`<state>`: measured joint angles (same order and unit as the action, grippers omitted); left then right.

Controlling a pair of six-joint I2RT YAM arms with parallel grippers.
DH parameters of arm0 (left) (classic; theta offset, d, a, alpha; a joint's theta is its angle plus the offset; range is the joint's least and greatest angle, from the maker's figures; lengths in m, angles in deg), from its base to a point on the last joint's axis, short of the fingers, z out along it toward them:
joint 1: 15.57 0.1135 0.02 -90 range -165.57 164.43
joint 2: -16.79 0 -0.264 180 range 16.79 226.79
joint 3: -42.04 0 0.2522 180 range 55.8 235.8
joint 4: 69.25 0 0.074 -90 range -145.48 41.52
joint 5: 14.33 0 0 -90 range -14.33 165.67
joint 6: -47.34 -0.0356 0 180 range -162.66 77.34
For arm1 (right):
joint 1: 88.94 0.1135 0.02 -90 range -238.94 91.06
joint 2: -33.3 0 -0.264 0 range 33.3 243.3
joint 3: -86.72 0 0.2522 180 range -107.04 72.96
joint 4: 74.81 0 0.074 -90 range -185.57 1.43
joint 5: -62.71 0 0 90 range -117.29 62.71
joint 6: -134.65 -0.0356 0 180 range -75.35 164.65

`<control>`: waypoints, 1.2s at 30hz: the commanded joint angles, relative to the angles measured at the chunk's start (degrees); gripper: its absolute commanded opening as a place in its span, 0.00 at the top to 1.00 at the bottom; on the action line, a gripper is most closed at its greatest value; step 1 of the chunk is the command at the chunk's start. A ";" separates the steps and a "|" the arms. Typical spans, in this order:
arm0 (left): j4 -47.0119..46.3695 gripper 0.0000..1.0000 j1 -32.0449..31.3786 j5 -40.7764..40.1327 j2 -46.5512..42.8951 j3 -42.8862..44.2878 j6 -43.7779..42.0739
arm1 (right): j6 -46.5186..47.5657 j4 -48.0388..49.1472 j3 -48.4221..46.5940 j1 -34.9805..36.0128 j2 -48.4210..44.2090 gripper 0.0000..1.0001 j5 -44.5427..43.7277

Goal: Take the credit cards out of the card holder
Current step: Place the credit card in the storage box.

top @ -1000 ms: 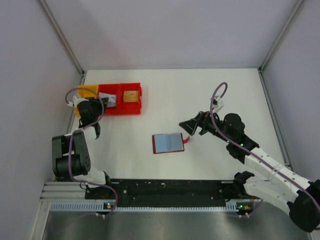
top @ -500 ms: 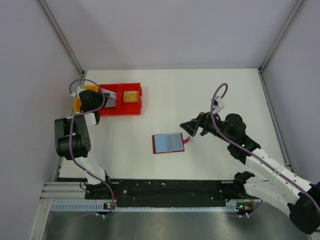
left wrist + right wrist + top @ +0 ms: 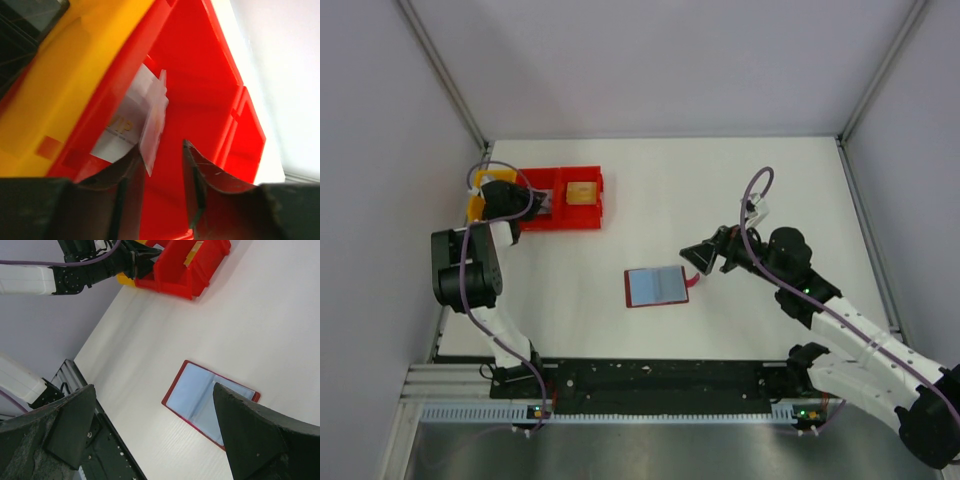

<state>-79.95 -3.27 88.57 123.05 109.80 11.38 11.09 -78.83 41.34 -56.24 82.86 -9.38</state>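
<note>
the card holder [image 3: 656, 287] lies open and flat mid-table, long axis 9 to 3, at 8 o'clock just beside the wide-spread right gripper [image 3: 692, 258], the nearer one, while the left gripper [image 3: 165, 159], jaws apart, hangs far off at 10 o'clock over the red bin [image 3: 210, 100] with a pale credit card [image 3: 152, 125] leaning inside.

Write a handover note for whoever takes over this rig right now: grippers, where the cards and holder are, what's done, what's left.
Left gripper: open over the red bin, a white card on edge inside, a second card lying flat below.
Right gripper: open, empty, beside the card holder.
Holder lies open on the table; at least two cards are out.
Left: check its pockets; I cannot tell if any card remains.
</note>
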 commanded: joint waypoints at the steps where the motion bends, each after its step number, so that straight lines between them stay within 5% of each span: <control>1: 5.21 0.54 0.10 -1.48 -5.70 2.43 -4.20 | 0.69 1.34 -3.10 -0.45 -1.22 0.02 1.07; 8: 15.05 0.29 0.10 -3.94 -13.96 2.78 -6.40 | -0.19 0.99 -2.92 -0.54 -2.27 0.02 1.07; 20: 24.29 0.26 -2.44 3.61 -35.22 -5.73 -10.97 | 1.83 -9.03 -5.65 -0.54 0.62 0.02 -1.65; 28: 30.71 0.29 -22.81 5.81 -49.91 -13.64 -16.34 | 1.48 -13.34 -8.02 -0.45 10.72 0.08 0.72; 36: 21.85 0.36 -42.43 3.09 -51.61 -22.35 -12.74 | 1.31 -13.61 -12.32 0.77 21.09 0.17 1.42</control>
<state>-51.71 -40.23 93.23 69.74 89.82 -2.04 11.70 -93.35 33.87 -56.17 100.24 -9.18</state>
